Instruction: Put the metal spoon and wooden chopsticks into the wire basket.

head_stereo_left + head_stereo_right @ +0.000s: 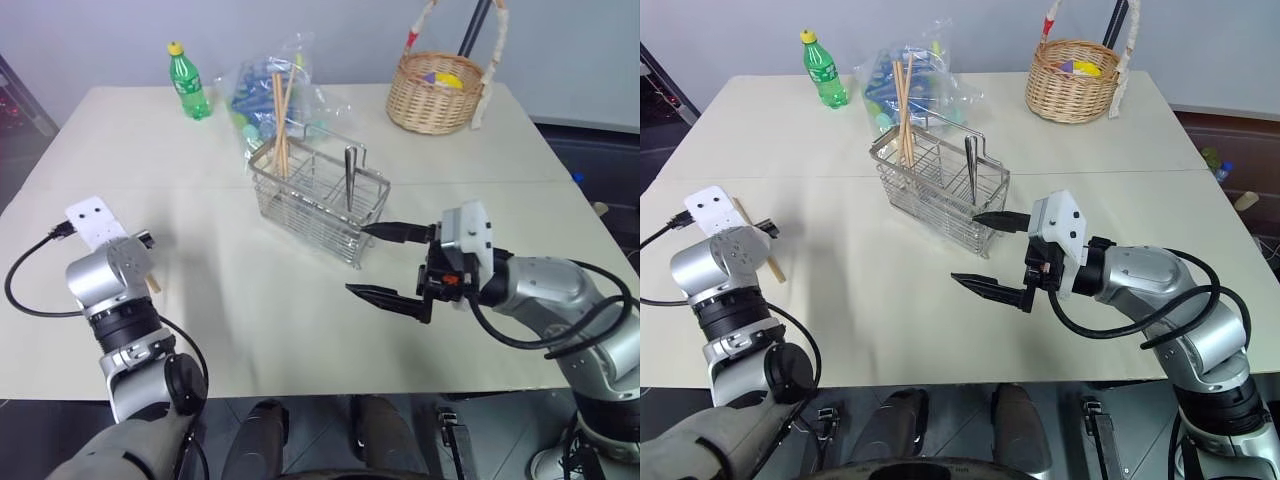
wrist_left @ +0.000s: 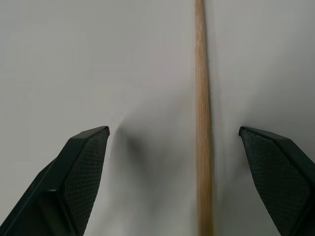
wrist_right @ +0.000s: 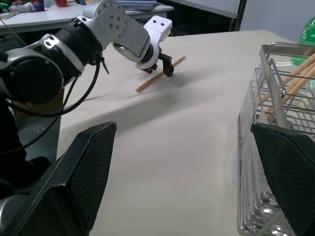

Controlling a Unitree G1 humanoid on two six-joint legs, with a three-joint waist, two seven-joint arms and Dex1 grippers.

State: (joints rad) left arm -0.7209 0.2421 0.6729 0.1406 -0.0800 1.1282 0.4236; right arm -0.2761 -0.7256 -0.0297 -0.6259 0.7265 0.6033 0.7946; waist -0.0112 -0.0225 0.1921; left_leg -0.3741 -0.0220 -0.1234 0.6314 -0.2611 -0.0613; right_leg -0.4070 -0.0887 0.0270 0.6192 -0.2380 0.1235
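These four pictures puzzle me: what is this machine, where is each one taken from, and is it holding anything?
It is a robot with two arms; each ends in a two-fingered end effector. Two pictures come from cameras in its head, looking down at a table. The other two come from cameras on its wrists.

On the table stand a wire basket holding chopsticks and a metal spoon, a green bottle, a plastic bag and a wicker basket.

The left end effector hangs open over one chopstick that lies on the table. The right end effector is open beside the wire basket. Neither holds anything.

Bright even light, perhaps overhead; soft shadows.
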